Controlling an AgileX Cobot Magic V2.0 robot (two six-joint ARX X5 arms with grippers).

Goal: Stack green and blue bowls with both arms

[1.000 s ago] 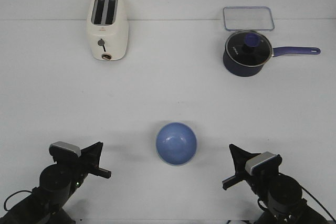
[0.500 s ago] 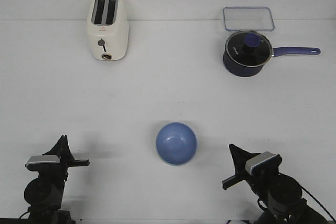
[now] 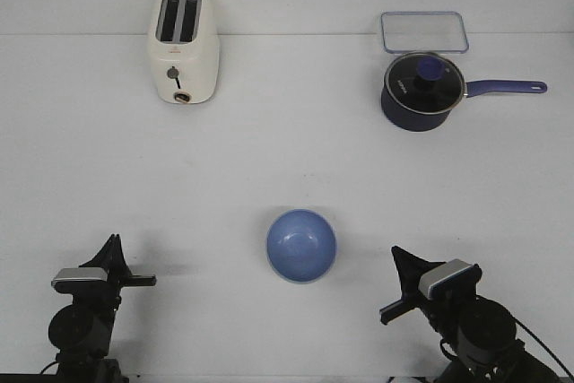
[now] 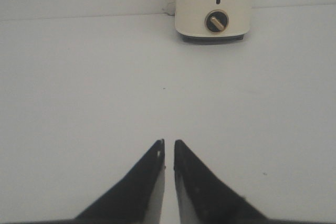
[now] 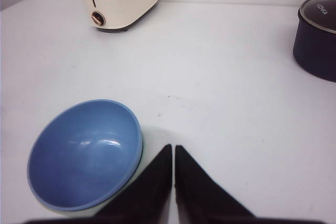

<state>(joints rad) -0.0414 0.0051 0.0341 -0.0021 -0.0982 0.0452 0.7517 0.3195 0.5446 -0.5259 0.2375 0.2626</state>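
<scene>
The periwinkle blue bowl (image 3: 301,245) sits upright on the white table, near the front middle. It also shows in the right wrist view (image 5: 84,153). No green bowl shows in any view. My left gripper (image 3: 113,245) is at the front left, well left of the bowl. In the left wrist view its fingers (image 4: 169,143) are shut and empty over bare table, pointing toward the toaster. My right gripper (image 3: 396,257) is at the front right. In the right wrist view it (image 5: 173,148) is shut and empty, its tips just beside the bowl's rim.
A cream toaster (image 3: 184,46) stands at the back left. A dark-blue lidded saucepan (image 3: 422,91) with its handle pointing right stands at the back right. A clear rectangular lid (image 3: 424,31) lies behind it.
My left arm has swung from pointing inward toward the bowl to pointing straight ahead, and its gripper has moved left. The right arm and the bowl have not moved.
</scene>
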